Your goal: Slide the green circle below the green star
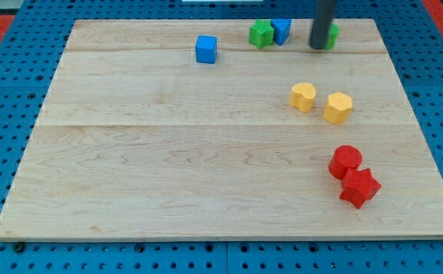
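The green star (261,34) lies near the view's top edge of the wooden board (168,152), right of centre. The green circle (333,34) is further to the view's right at the same height; only its right edge shows, the rest is hidden behind my rod. My tip (320,46) stands against the green circle's left side, to the right of the green star and the blue block beside it.
A blue block (282,30) touches the green star's right side. A blue cube (205,49) sits to the star's left. A yellow heart (303,97) and a yellow hexagon (338,107) lie at mid right. A red cylinder (346,161) and a red star (359,188) lie at lower right.
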{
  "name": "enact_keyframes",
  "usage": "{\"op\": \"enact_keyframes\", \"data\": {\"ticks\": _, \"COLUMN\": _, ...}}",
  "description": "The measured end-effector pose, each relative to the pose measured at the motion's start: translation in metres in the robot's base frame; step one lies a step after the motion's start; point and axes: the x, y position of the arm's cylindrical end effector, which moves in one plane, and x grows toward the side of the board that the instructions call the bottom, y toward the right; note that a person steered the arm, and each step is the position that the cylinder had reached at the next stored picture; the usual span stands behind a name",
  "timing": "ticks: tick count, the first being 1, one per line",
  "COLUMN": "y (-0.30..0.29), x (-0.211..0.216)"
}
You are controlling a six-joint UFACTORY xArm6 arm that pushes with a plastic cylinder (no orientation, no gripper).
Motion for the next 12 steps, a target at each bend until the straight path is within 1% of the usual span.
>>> {"op": "enact_keyframes", "data": {"ticks": 1, "y": 0.039, "x": 0.000}}
{"op": "enact_keyframes", "data": {"ticks": 2, "y": 0.036, "x": 0.008}}
{"op": "enact_keyframes", "data": {"ticks": 3, "y": 0.053, "x": 0.021}}
{"op": "enact_keyframes", "data": {"ticks": 4, "y": 0.090, "x": 0.017}}
{"op": "enact_keyframes", "data": {"ticks": 5, "y": 0.112, "x": 0.000}}
{"op": "enact_keyframes", "data": {"ticks": 6, "y": 0.109, "x": -0.033}}
{"op": "enact_keyframes", "data": {"ticks": 7, "y": 0.077, "x": -0.044}}
{"op": "enact_keyframes", "data": {"ticks": 8, "y": 0.022, "x": -0.044}}
{"op": "enact_keyframes", "data": {"ticks": 9, "y": -0.017, "x": -0.039}}
{"op": "enact_keyframes", "data": {"ticks": 12, "y": -0.014, "x": -0.037}}
